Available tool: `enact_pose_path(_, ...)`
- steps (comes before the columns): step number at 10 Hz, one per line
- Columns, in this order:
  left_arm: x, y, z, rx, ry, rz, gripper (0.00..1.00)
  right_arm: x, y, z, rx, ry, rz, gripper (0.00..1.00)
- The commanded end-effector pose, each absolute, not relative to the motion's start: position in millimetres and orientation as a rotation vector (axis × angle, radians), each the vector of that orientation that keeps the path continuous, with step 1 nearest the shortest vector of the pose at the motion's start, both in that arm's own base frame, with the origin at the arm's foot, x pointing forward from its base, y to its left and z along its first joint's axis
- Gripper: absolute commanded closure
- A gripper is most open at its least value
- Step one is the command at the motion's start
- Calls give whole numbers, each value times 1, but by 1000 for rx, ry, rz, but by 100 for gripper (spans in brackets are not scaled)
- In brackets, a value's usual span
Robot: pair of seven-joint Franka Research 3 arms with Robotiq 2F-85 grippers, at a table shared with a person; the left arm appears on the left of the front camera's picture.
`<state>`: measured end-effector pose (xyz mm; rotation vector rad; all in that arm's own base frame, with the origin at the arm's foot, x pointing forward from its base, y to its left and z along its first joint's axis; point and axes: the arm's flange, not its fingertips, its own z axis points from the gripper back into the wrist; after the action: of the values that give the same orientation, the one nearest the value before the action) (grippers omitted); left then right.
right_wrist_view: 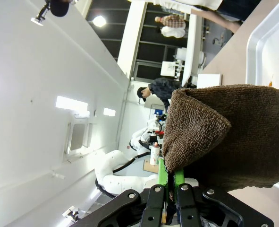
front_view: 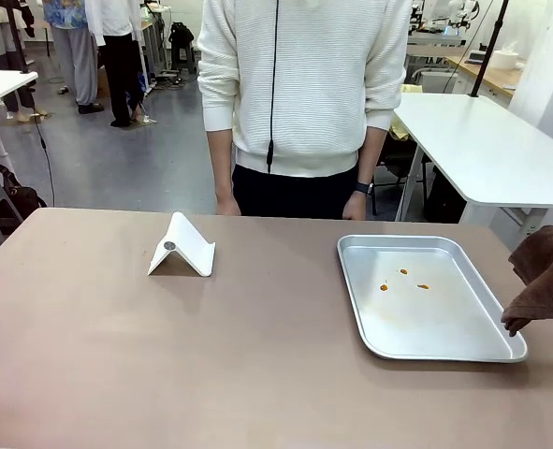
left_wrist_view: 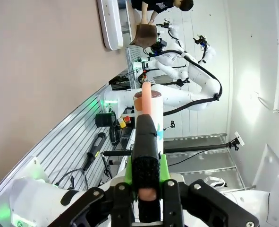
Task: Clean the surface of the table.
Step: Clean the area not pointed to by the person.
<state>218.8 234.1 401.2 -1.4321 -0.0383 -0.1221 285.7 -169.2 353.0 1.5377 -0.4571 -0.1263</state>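
The front camera looks across the table at the person; both sideways-rolled wrist cameras also catch the tray.

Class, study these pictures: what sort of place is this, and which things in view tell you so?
Probably a robotics lab or workshop: the right gripper holds a brown cloth at the table, white-topped workbenches stand behind, and other people stand on an open grey floor.
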Motion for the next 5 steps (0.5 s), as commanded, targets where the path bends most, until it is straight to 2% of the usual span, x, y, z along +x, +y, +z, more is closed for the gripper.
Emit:
enact_pose_path(1,216,229,405,-1433,-36,-106,78,284,-170,361,1541,-437,-138,100)
enact_pose_path(5,216,229,405,-1433,-36,-106,78,284,-170,361,1541,-437,-138,100)
